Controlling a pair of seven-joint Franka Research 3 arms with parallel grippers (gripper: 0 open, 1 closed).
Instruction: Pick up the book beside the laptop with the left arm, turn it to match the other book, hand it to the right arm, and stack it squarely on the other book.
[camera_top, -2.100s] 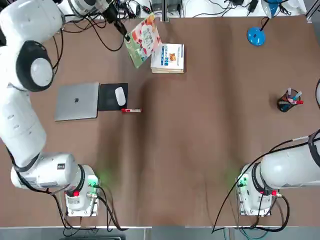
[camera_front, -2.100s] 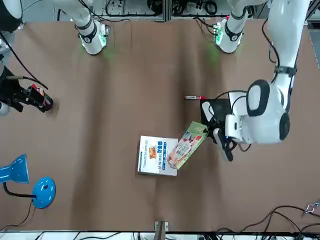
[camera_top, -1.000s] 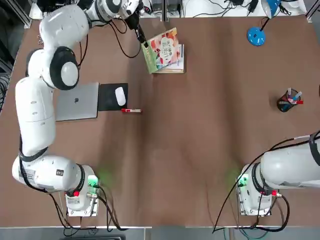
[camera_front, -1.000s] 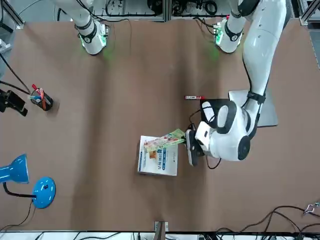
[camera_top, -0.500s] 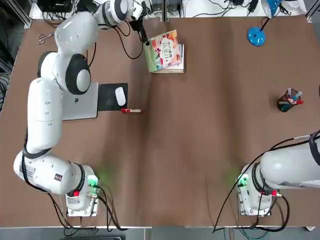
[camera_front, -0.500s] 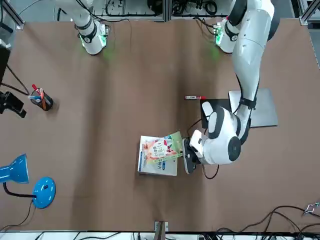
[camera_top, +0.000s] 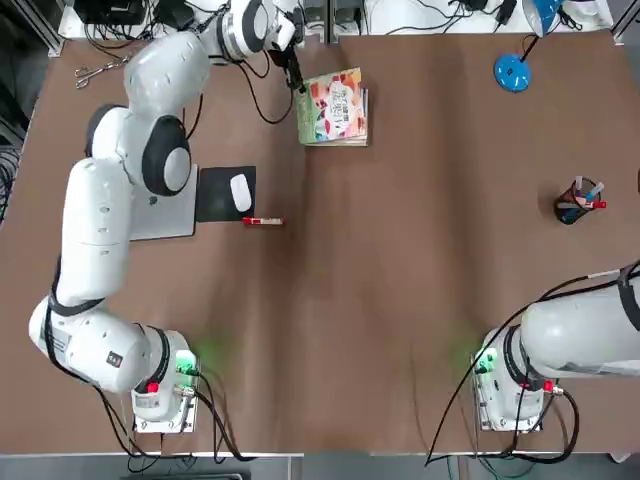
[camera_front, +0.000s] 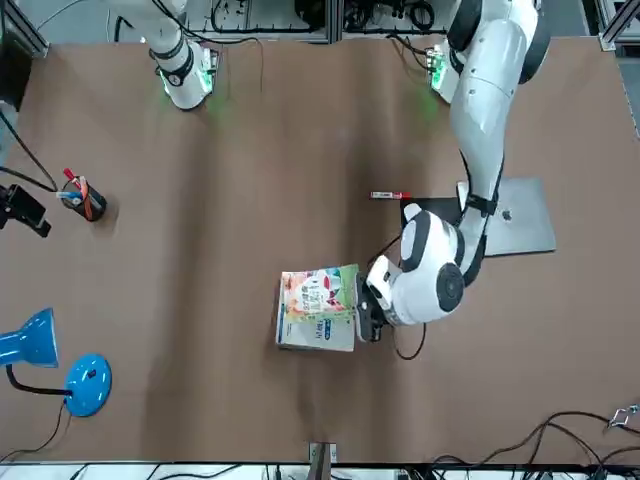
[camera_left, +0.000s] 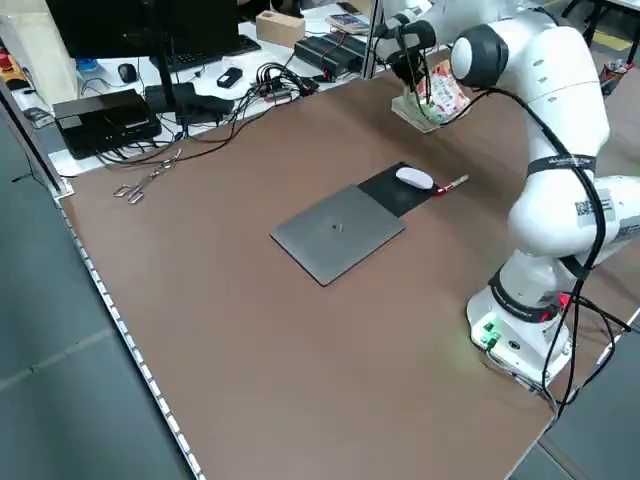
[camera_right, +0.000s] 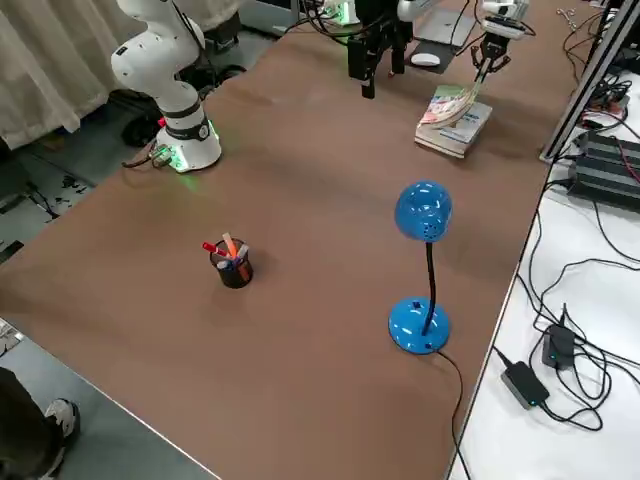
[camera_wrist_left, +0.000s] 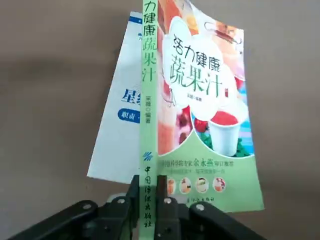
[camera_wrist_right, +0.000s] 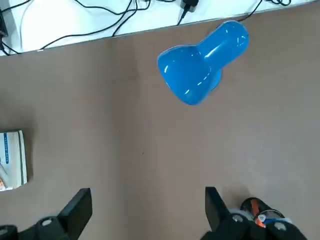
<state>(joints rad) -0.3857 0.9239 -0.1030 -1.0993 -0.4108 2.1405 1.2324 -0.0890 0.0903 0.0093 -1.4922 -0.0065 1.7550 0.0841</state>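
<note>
Here we had our left gripper (camera_wrist_left: 147, 192) clenched on the spine edge of the thick colourful paperback with its pink, green and yellow cover (camera_top: 335, 103), holding it just over the white paperback with blue text (camera_wrist_left: 122, 130) at the far side of the brown table (camera_top: 400, 250), well beyond the thin silver-grey laptop (camera_left: 338, 233). The held book sat tilted, its free edge low over the white one. We judged this the lowering step, though no handover showed: our right gripper (camera_wrist_right: 145, 210) hung spread and empty near the blue desk lamp (camera_wrist_right: 202, 60). Next we needed to square the edges, then let go.
</note>
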